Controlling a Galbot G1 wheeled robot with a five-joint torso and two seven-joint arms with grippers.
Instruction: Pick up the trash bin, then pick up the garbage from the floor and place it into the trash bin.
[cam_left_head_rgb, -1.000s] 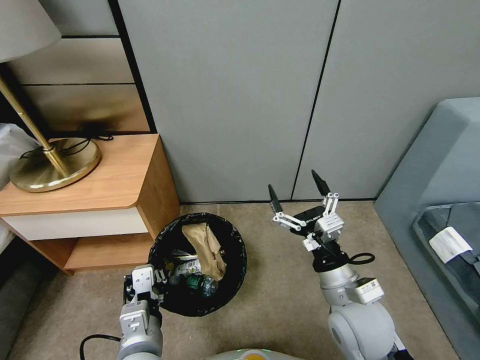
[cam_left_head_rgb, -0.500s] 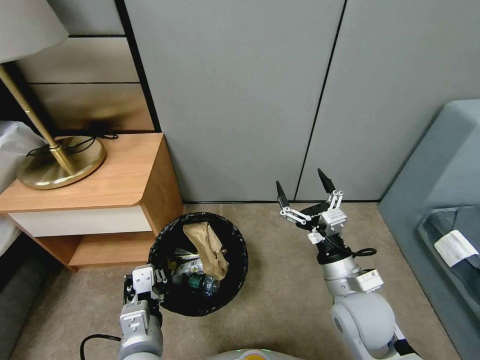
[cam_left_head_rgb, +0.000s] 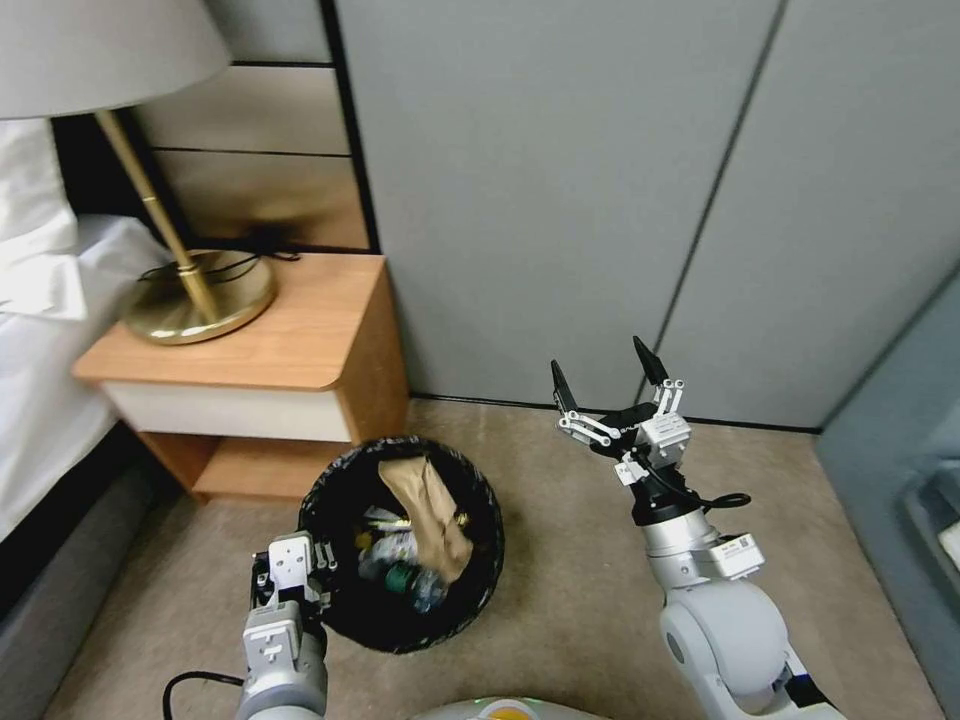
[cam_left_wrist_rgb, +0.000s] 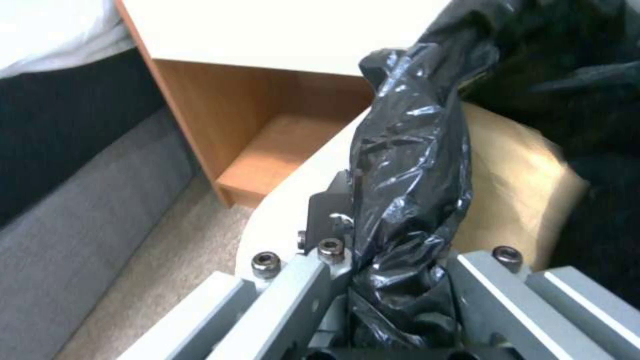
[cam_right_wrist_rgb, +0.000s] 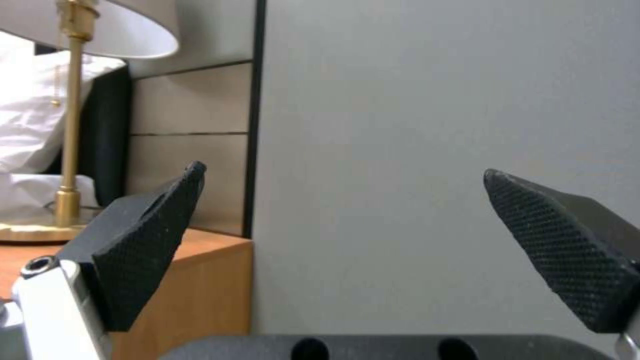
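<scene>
Nearest, at the lower left: left gripper (cam_left_head_rgb: 318, 575) pinching the near-left rim of the trash bin (cam_left_head_rgb: 340, 612), fingers pressed onto the black bag (cam_left_wrist_rgb: 407, 170) folded over that rim (white bin wall (cam_left_wrist_rgb: 293, 210) showing just outside the clamp). Sitting inside the bin: the garbage, namely a brown paper bag (cam_left_head_rgb: 428, 515) leaning upright, with a green-capped plastic bottle (cam_left_head_rgb: 405, 578) and clear wrappers lying beneath it. Hovering to the right over bare carpet (cam_left_head_rgb: 570, 590), well apart from the bin: right gripper (cam_left_head_rgb: 603, 367), fingers (cam_right_wrist_rgb: 143, 250) spread wide and pointing up at the grey wall panel (cam_left_head_rgb: 560, 200), gripping nothing. Standing farther left, just beyond the bin: wooden nightstand (cam_left_head_rgb: 270, 350), carrying a brass lamp (cam_left_head_rgb: 190, 290). Lying at far left: white bedding (cam_left_head_rgb: 50, 330).
</scene>
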